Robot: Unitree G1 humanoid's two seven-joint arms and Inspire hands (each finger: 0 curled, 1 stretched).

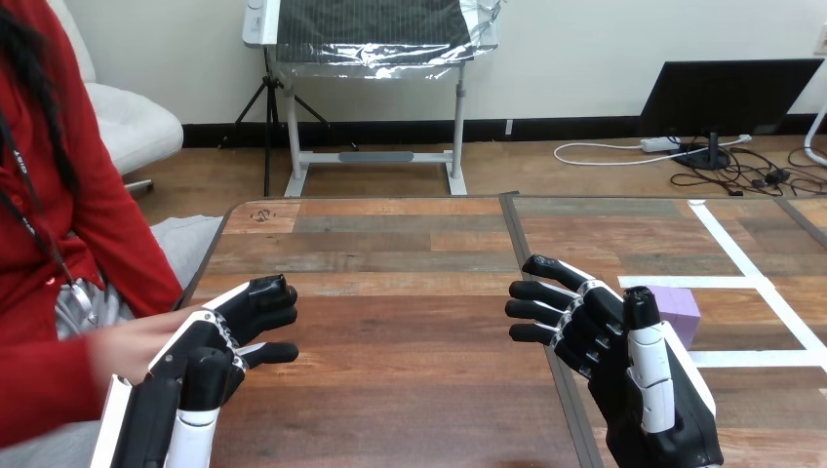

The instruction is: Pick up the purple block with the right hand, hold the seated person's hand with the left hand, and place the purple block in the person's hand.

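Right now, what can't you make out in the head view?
1. Purple block: in the head view, partly hidden behind the right hand; contact between them unclear.
2. Person's hand: head view, blurred and partly behind the left hand; touching or apart, cannot tell.

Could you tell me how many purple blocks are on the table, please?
1. The block lies on the table at the right, just beyond the right hand, which hides part of it. Another might lie hidden behind that hand.
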